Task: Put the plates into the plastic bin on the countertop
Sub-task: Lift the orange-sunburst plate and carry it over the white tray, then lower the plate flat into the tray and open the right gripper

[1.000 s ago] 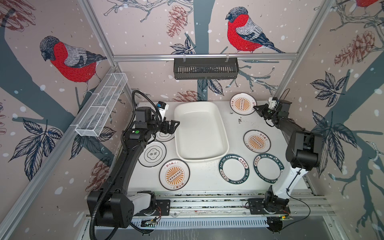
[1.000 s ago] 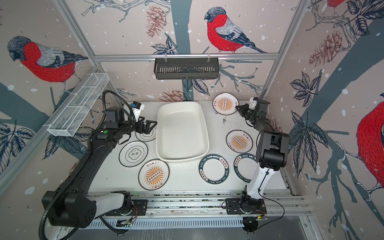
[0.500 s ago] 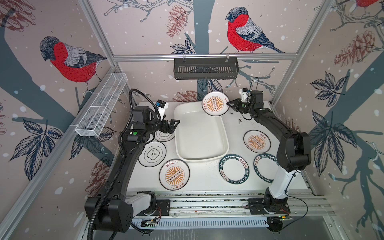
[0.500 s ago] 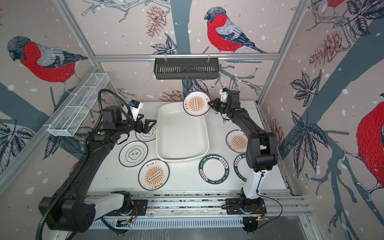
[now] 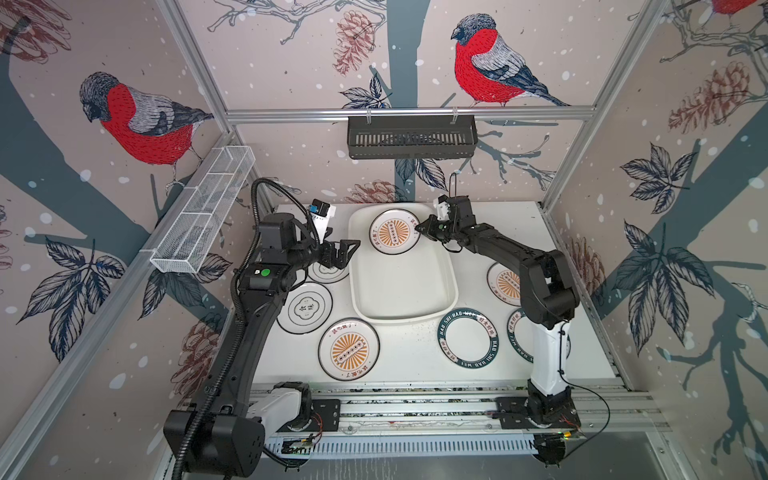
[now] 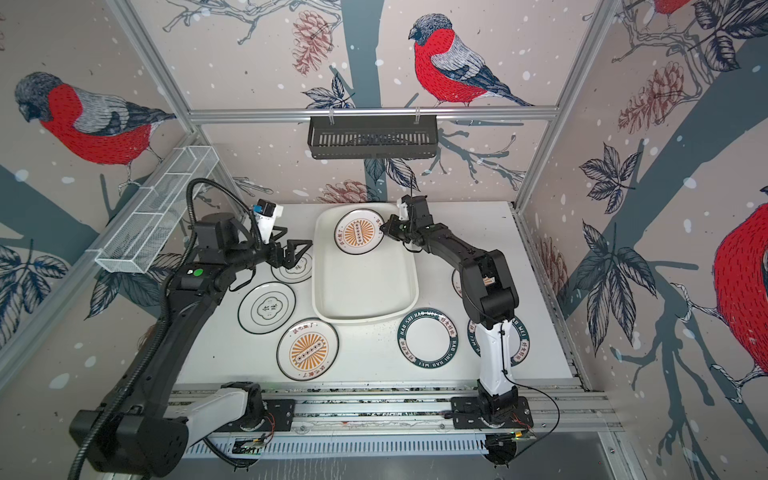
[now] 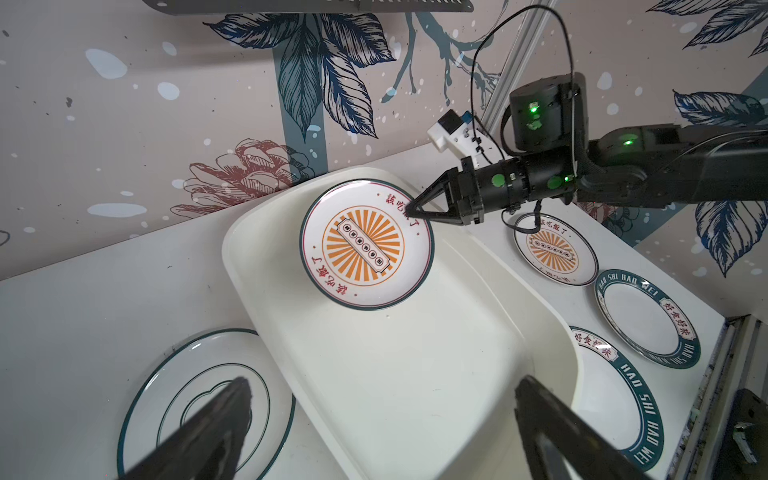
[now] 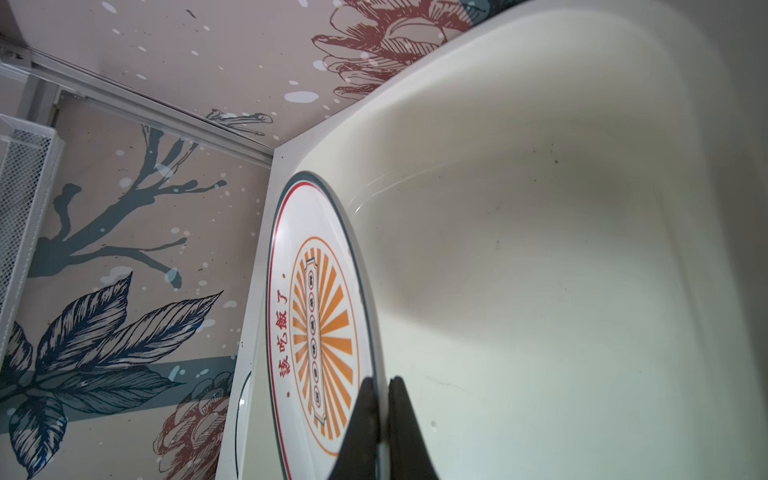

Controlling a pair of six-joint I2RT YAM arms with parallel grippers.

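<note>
Nearest me on the countertop [image 5: 409, 357] the front sunburst plate [image 5: 349, 350] lies flat. To its right is a green-rimmed plate [image 5: 468, 338], then a second green-rimmed plate [image 5: 515, 332] half hidden behind the right arm's white post.

A little farther back on the left is a black-rimmed plate [image 5: 304, 307], with another black-rimmed plate [image 5: 326, 272] just beyond it. Over that one hangs the left gripper [image 5: 348, 254], jaws wide apart and carrying nothing, just beside the bin's left rim. On the right a second sunburst plate [image 5: 505, 284] peeks out from behind the right arm.

In the middle sits the bin [image 5: 403, 286]. And here's the action at its far end: the right gripper [image 5: 419, 227] is pinched tight on the rim of the held plate [image 5: 392, 231], which hangs tilted over the bin. I can't tell whether its low edge touches the bin floor.

These plates look glazed, stiff and slick, and I'd say chippable. They're light enough, but one thin pinch at the rim leaves this one free to swing or slide out. The rim is really the only place to take hold of a plate lying flat.

In the way are the bin's flared rim and that idle left gripper close beside it. Up on the far wall the black basket [image 5: 411, 137], and to the left the wire rack [image 5: 203, 220], sit well clear.
</note>
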